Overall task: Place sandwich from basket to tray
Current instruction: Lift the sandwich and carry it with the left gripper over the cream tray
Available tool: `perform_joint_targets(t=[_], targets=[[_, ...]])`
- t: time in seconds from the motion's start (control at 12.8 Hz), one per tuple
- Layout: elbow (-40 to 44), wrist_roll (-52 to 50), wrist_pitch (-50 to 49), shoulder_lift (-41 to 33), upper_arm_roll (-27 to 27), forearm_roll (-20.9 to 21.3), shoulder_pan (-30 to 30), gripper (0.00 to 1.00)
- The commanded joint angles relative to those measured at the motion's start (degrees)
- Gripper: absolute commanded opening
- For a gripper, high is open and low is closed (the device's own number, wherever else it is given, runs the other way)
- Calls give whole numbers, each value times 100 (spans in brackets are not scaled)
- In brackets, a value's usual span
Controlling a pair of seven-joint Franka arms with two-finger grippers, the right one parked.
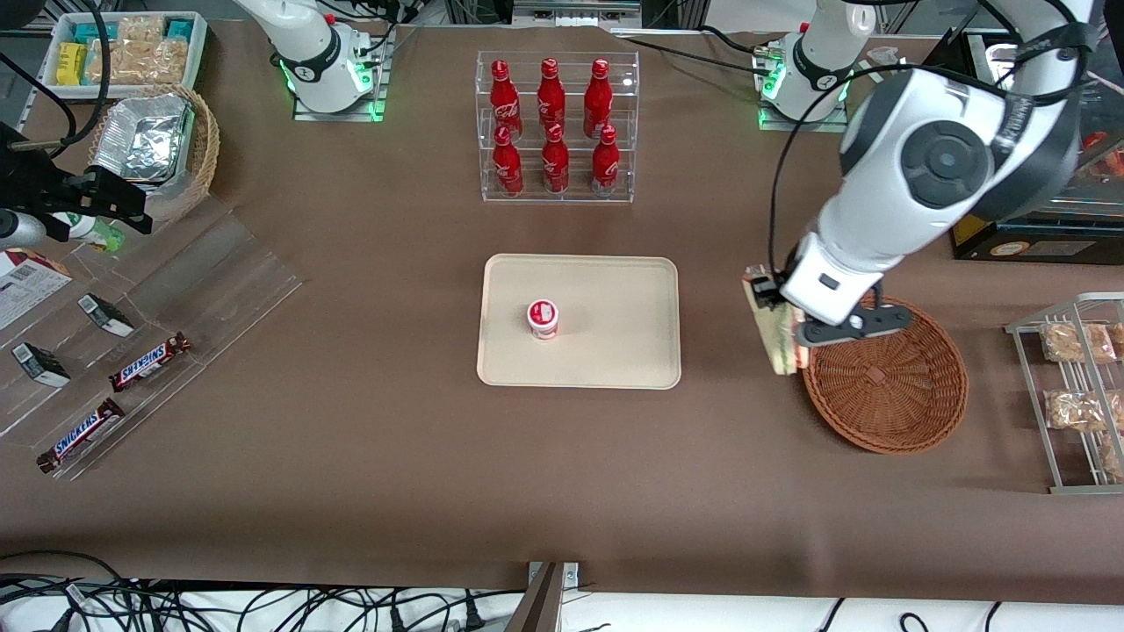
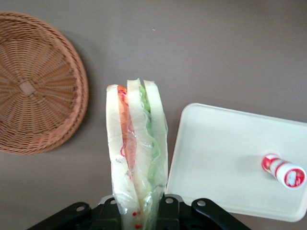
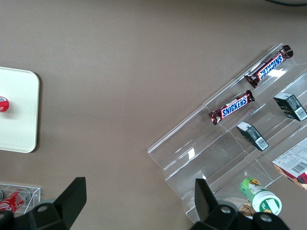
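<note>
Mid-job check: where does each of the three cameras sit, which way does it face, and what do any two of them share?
Front view: raised, facing both arms across the table; the gripper holds the sandwich above the basket edge.
Left wrist view: looks down past the gripper at sandwich, basket, tray.
Right wrist view: looks down on Snickers bars; parked fingers show.
Shared: tray with its small red-lidded cup.

**A lab bench dressed as a shop**

I see a brown-covered table (image 1: pixel 351 456) with a clear acrylic rack of red cola bottles (image 1: pixel 557 127), a clear stepped display of Snickers bars (image 1: pixel 149 362), bolted arm bases and loose cables.
</note>
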Motion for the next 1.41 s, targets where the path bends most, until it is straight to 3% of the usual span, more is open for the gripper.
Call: perform_joint_targets(t=[0.0, 0.23, 0.78, 1.33], targets=[[183, 146, -60, 216, -28, 50, -433, 0], [174, 672, 300, 410, -28, 7, -830, 0], [104, 315, 1134, 1261, -19, 138, -1252, 0], [25, -653, 1759, 2080, -19, 1130, -1516, 0]])
